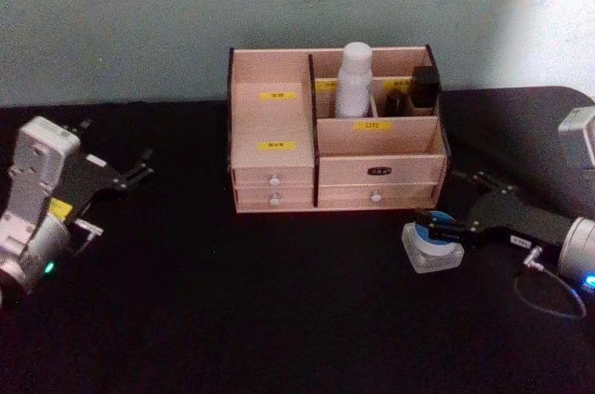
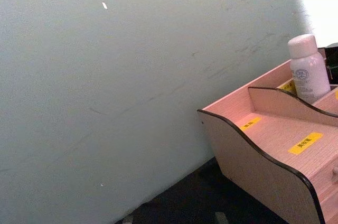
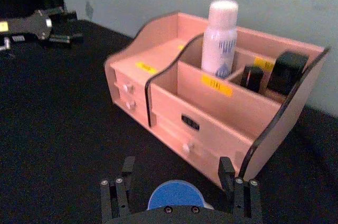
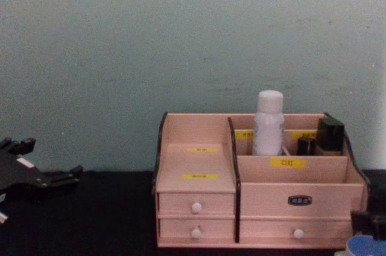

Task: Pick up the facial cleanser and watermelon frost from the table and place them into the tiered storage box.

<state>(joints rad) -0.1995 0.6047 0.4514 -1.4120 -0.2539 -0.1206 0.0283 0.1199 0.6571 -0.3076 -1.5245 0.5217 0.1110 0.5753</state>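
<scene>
Below spread jaws of right end effector (image 3: 176, 165), watermelon frost (image 3: 176, 198)

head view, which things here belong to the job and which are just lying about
Job: facial cleanser, already standing in the tiered storage box; watermelon frost on the table; right gripper, open above that jar.
Lying about: black bottles in the box's back compartments; left gripper, parked open at the table's left.

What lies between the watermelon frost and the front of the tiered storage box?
Only bare black table, as the head view shows. The watermelon frost sits beneath the open right gripper, apart from the tiered storage box.
</scene>
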